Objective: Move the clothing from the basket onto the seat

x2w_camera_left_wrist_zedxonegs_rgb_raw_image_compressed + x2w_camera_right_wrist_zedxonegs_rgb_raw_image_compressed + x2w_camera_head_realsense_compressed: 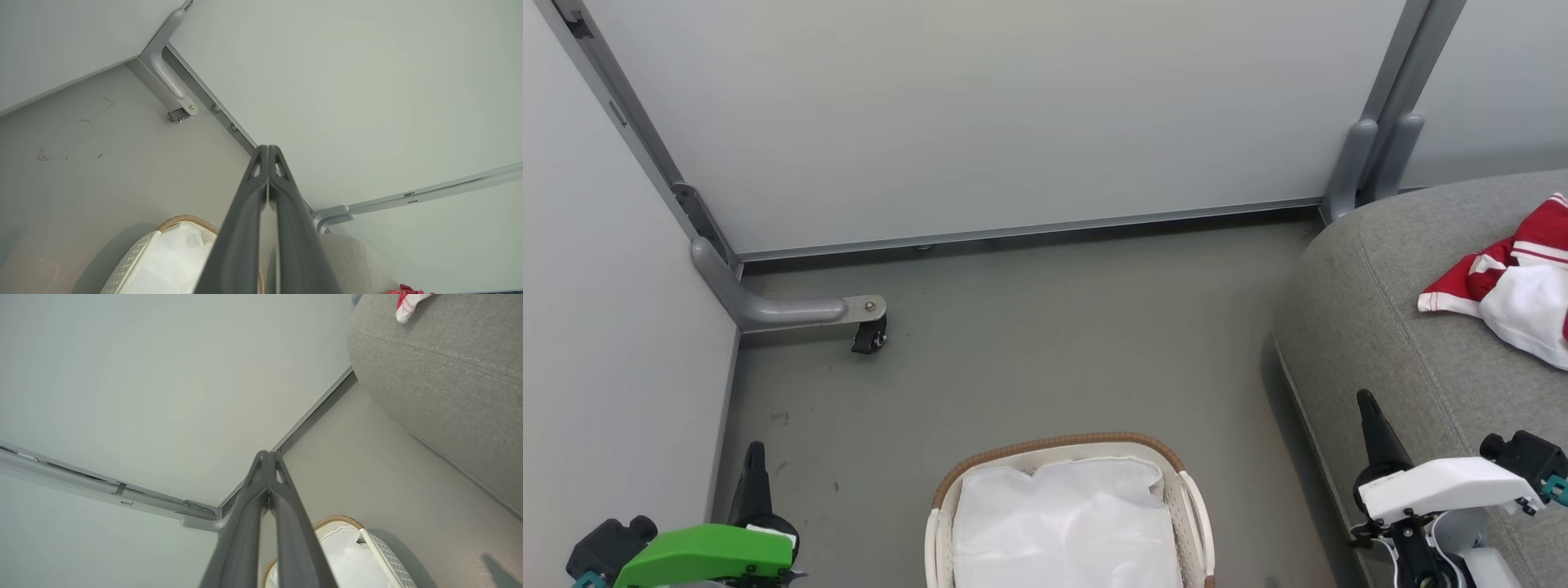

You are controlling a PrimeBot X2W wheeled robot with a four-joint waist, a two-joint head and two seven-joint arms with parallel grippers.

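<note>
The left tool has its fingers pressed together and holds nothing; it sits at the lower left of the head view, above the floor. The right tool is likewise pressed together and empty, positioned at the near edge of the seat. Between the two tools, the basket stands on the floor near the seat (its white liner lies exposed inside). The clothing lies crumpled on the seat top, well apart from both tools. Pale partition panels bound the floor behind.
</note>
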